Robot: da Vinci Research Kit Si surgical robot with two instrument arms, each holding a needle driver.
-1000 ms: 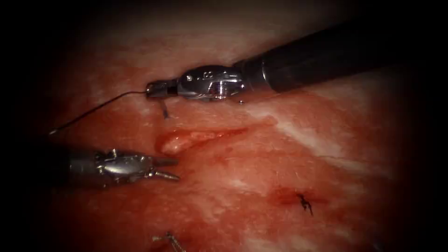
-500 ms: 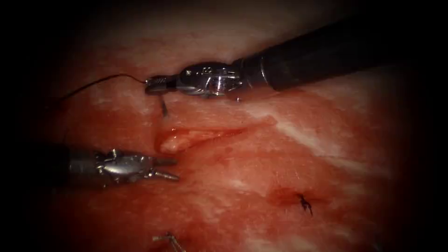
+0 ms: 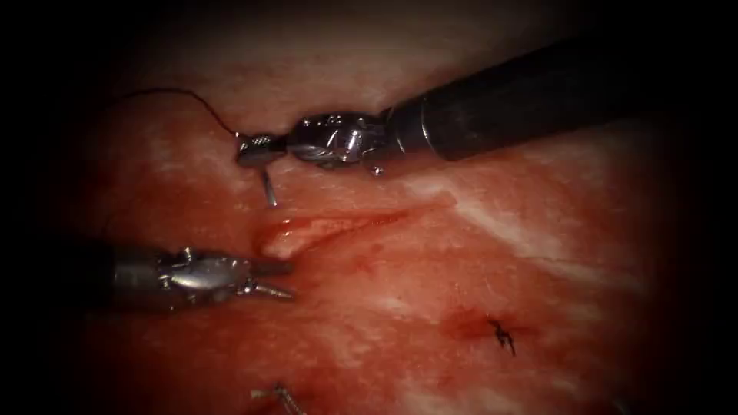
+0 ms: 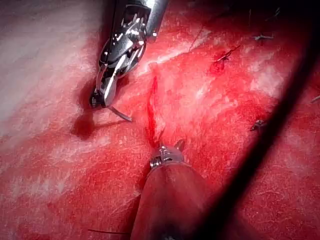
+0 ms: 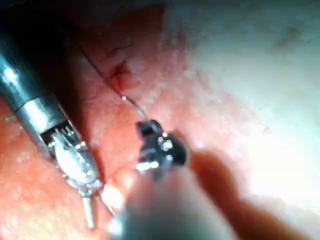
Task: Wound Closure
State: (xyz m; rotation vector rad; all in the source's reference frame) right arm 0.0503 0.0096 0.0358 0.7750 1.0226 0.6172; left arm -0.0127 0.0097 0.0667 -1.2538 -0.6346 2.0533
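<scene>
Grasping the needle (image 3: 267, 187) near its thread (image 3: 181, 96) end, the right tool (image 3: 247, 149) stood just beyond the cut (image 3: 323, 228), point toward it, the left tool (image 3: 275, 278) empty-jawed and agape on the near side.

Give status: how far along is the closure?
Done: one knotted stitch right of the cut. In hand: right end effector grips the needle near its thread end, tip free above the tissue; thread trails off. Left end effector open, empty. To do: the cut gapes, unstitched.
</scene>
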